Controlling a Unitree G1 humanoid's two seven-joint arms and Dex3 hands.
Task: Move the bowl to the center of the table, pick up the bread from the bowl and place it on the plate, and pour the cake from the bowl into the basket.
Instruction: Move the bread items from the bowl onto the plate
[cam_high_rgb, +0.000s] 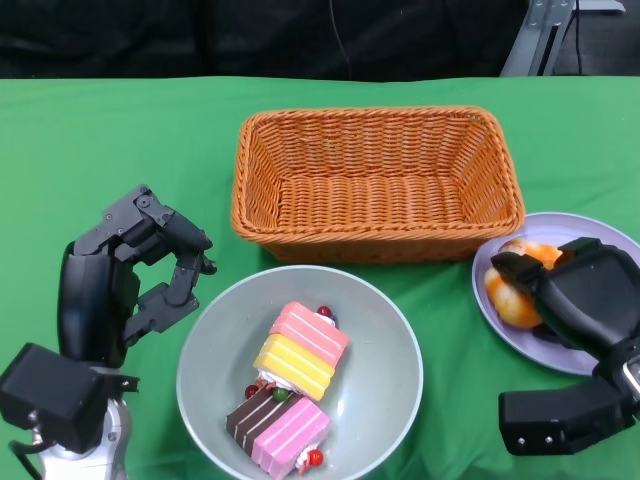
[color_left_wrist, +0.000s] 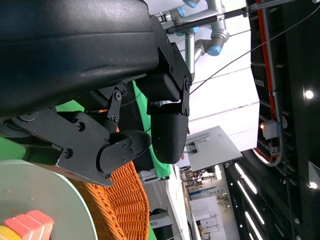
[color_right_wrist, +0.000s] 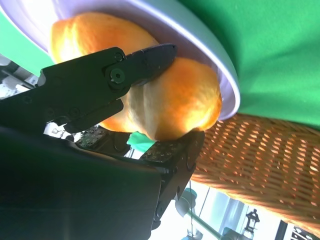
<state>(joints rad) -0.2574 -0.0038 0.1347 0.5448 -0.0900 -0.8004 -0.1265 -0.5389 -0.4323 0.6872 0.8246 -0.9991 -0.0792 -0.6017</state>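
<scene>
Listing by view, head view first: a pale grey-green round ceramic-looking bowl (cam_high_rgb: 300, 375) sits on the green-covered bench (cam_high_rgb: 100, 150) near the front middle, holding four layered cake slices (cam_high_rgb: 292, 385), two pink, one yellow, one brown, with small red berries. Judged: the bowl is rigid, smooth and likely slippery at the rim; the cakes look soft, light and easily crushed, so tipping suits them better than pinching. The orange rectangular woven wicker basket (cam_high_rgb: 378, 180) stands just behind the bowl, stiff and light by its look. The lavender round plate (cam_high_rgb: 590, 232) lies to the right, carrying the golden-orange glazed bread roll (cam_high_rgb: 505, 295). The black right hand (cam_high_rgb: 580, 300) covers much of the roll. The black left hand (cam_high_rgb: 135, 280) hovers beside the bowl's left rim, fingers nearly shut, holding nothing.

Right wrist view: the bread roll (color_right_wrist: 175, 100) rests against the plate's rim (color_right_wrist: 220, 65) while the right hand (color_right_wrist: 155, 100) opens around it, a finger (color_right_wrist: 145, 57) pressed across its top. The crust looks soft and yielding; best gripped across the middle, lightly. Whether the roll bears fully on the plate cannot be told.

Left wrist view: the left hand (color_left_wrist: 145, 130) shows nearly shut, empty fingers above the bowl's rim (color_left_wrist: 65, 195) and the basket (color_left_wrist: 120, 205); the cake (color_left_wrist: 22, 227) is cut off at the edge.
</scene>
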